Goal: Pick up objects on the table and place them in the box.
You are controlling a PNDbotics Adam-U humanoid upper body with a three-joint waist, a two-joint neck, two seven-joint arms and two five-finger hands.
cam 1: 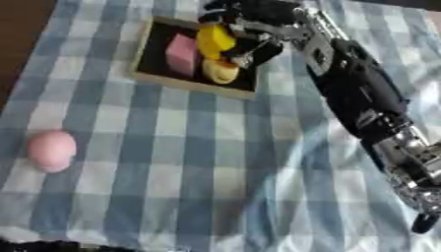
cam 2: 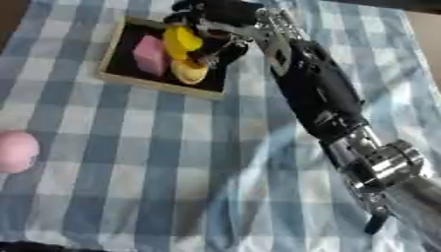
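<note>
A shallow wooden box (cam 1: 194, 84) with a dark inside lies at the back of the checked cloth. Inside it stand a pink block (cam 1: 182, 54) and a round yellow object (cam 1: 221, 72). My right hand (cam 1: 251, 23) reaches from the right over the box's far right part, its fingers open at a yellow object (cam 1: 213, 40) resting on the round one. A pink ball (cam 1: 51, 150) rests on the cloth at the left, far from the hand. My left hand shows in neither view.
My right arm (cam 2: 319, 93) crosses the right side of the blue and white checked cloth (cam 1: 198, 167) diagonally. Dark floor shows past the cloth's left edge at the top.
</note>
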